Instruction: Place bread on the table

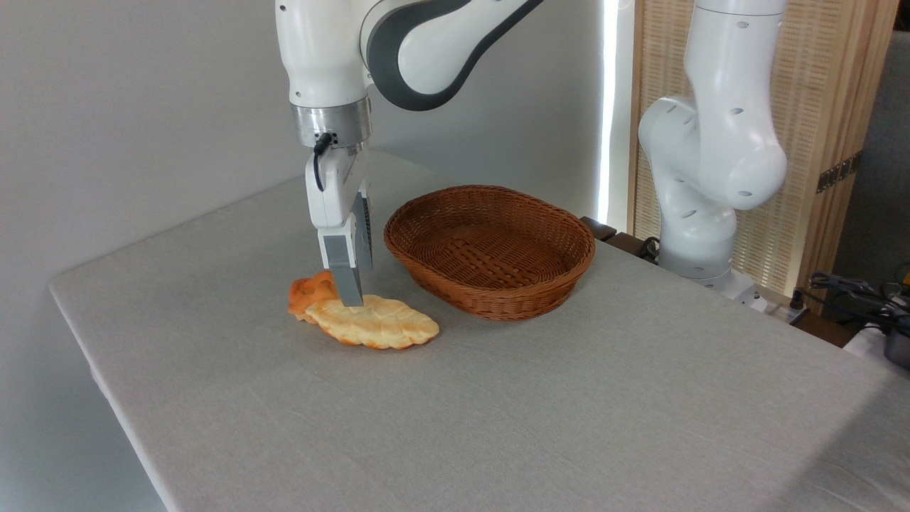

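The bread (380,323), a long flat pale golden loaf with ridged segments, lies flat on the grey table (498,405) just left of the basket. Its left end rests against a small orange flower-shaped bun (307,291). My gripper (357,288) points straight down over the loaf's back left end. The near grey finger (347,274) hangs above the loaf, while the other finger stands behind it and apart. The gripper looks open, with the loaf not lifted.
A brown woven wicker basket (490,249) with nothing in it stands just right of the gripper. The white arm's base (704,185) rises at the table's back right edge. Cables and gear (874,306) lie off the table at the far right.
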Robot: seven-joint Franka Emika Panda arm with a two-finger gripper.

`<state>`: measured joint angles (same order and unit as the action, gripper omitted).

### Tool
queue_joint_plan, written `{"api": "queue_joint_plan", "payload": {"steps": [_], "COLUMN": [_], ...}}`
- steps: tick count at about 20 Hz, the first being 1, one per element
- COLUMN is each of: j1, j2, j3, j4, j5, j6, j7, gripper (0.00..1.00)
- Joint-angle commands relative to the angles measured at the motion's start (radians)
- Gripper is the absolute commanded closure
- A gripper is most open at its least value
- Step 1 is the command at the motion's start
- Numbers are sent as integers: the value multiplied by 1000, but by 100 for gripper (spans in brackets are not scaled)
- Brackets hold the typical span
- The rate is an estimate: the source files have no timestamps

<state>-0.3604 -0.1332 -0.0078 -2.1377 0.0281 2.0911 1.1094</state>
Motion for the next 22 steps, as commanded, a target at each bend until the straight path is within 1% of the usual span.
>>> {"api": "queue_joint_plan", "payload": {"steps": [1, 4, 5, 7, 12, 13, 14, 15, 16, 17, 19, 22], "j1": [-3, 11, 11, 11, 12, 11, 11, 11, 11, 11, 11, 11], "j2": [-5, -16, -22, -22, -14, -13, -13, -14, -14, -14, -13, 1], "j3": [14, 26, 54, 103, 210, 233, 253, 273, 279, 282, 304, 301], "j4": [19, 36, 39, 91, 157, 165, 176, 198, 209, 214, 225, 225], "j5": [-13, -7, -5, -5, -7, -8, -11, -14, -13, -13, -14, -16], "j6": [-8, -19, -20, -23, -23, -34, -69, -122, -172, -189, -198, -198], "j7": [-58, -149, -180, -242, -448, -483, -506, -511, -513, -516, -539, -543], "gripper": [0, 0, 0, 0, 0, 0, 0, 0, 0, 0, 0, 0]}}
